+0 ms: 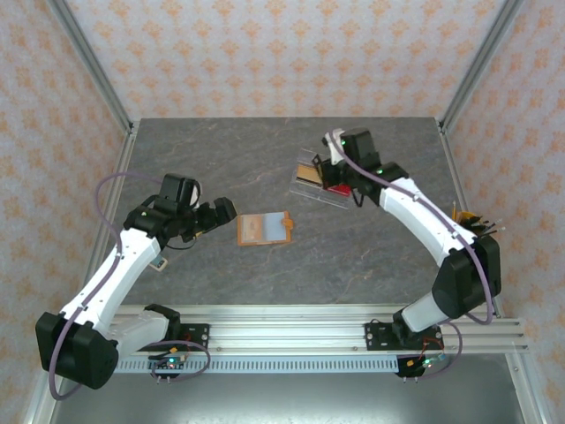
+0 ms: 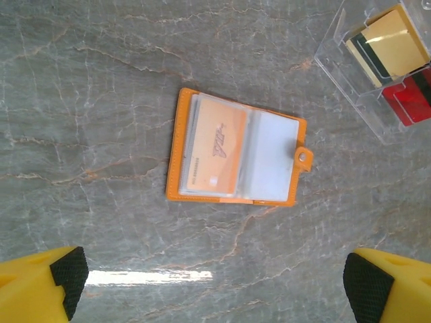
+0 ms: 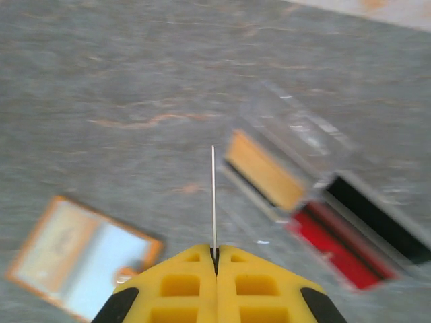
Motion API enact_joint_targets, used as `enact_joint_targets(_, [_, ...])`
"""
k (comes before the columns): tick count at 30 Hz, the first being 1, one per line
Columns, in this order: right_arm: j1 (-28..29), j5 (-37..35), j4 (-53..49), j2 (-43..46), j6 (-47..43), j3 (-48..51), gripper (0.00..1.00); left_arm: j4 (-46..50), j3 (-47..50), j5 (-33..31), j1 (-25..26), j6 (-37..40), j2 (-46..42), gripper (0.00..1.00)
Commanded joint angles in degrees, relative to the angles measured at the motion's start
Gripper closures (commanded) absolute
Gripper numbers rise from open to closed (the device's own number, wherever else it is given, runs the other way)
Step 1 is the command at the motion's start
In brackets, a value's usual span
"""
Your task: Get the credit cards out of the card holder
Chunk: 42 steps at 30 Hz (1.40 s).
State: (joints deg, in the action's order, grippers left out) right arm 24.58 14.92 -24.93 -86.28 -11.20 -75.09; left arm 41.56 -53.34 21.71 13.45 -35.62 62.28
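Observation:
The orange card holder (image 1: 263, 228) lies open and flat in the middle of the table. In the left wrist view the card holder (image 2: 236, 156) shows an orange card (image 2: 215, 151) in its left clear sleeve and a pale blue-grey face (image 2: 273, 165) on its right half. My left gripper (image 2: 217, 282) hangs open just short of it, with nothing between its fingers (image 2: 67, 276). My right gripper (image 3: 215, 252) is shut on a thin credit card (image 3: 213, 195) seen edge-on. It holds the card above a clear case.
A clear plastic case (image 1: 322, 181) with tan, black and red blocks lies at the back right, under my right gripper (image 1: 334, 163). My left gripper (image 1: 221, 212) sits left of the holder. Metal frame posts and patterned walls bound the table.

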Motion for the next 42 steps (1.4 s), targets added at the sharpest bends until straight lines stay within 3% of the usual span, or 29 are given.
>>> enact_joint_targets(1, [-2.58, -4.47, -8.75, -1.45, -13.64, -3.75, 1.00, -0.88, -0.05, -1.97, -0.27, 3.09, 2.25, 0.00])
enact_joint_targets(9, [-5.87, 1.03, -16.62, -5.86, -40.09, -8.22, 1.00, -5.89, -3.25, 0.84, -0.27, 3.80, 11.21, 0.00])
enact_joint_targets(16, [-6.66, 1.86, -22.22, -12.95, -51.05, -15.43, 1.00, -7.63, -5.84, 2.60, -0.24, 6.19, 16.77, 0.00])
enact_joint_targets(27, [-8.06, 1.61, -22.43, -21.40, -51.59, -22.03, 1.00, -6.71, -6.16, -0.51, -0.50, 10.83, 18.69, 0.00])
enact_joint_targets(32, [-8.61, -1.11, -20.04, -22.63, -52.26, -21.41, 1.00, -8.03, -6.03, 1.21, -0.90, 10.31, 20.71, 0.00])
enact_joint_targets(42, [-9.73, 2.17, -22.59, -24.55, -53.20, -25.71, 1.00, -10.40, -5.54, 9.13, -1.16, 9.42, 22.97, 0.00])
